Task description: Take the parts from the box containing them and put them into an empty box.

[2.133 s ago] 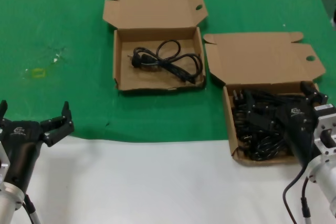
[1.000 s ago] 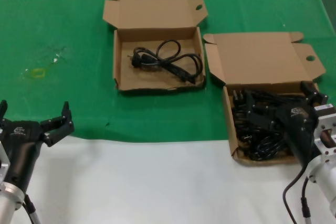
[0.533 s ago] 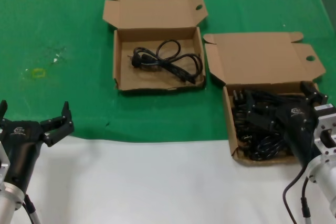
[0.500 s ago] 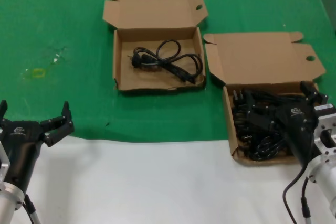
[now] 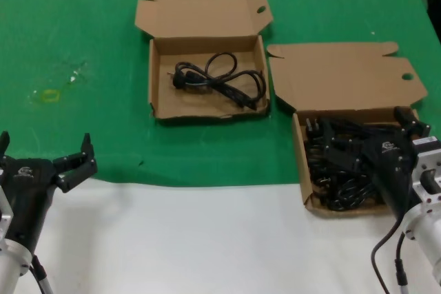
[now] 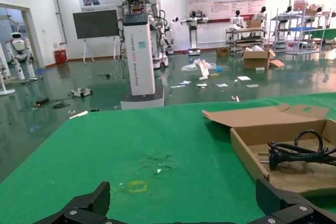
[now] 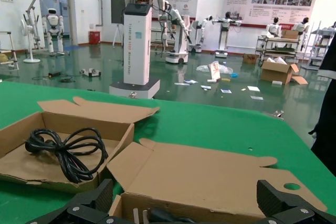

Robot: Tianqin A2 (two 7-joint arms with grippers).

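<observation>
The box holding the parts (image 5: 301, 163) lies at the right, lid (image 5: 344, 77) folded back, filled with a tangle of black power cables (image 5: 329, 173). My right gripper (image 5: 372, 141) is open and low over that pile, fingers spread wide, nothing between them; in its wrist view the gripper (image 7: 186, 205) faces the lid (image 7: 210, 174), with plug prongs (image 7: 137, 216) just below. The other box (image 5: 155, 84) sits farther back and left with one coiled cable (image 5: 220, 79) inside. My left gripper (image 5: 45, 148) waits open at the near left, its wrist view showing the spread gripper (image 6: 184, 207) above the green cloth.
A green cloth (image 5: 83, 25) covers the far table; the near strip is white (image 5: 207, 239). A small yellow mark (image 5: 49, 95) is on the cloth at the left. The two boxes stand close together, lids towards the far side.
</observation>
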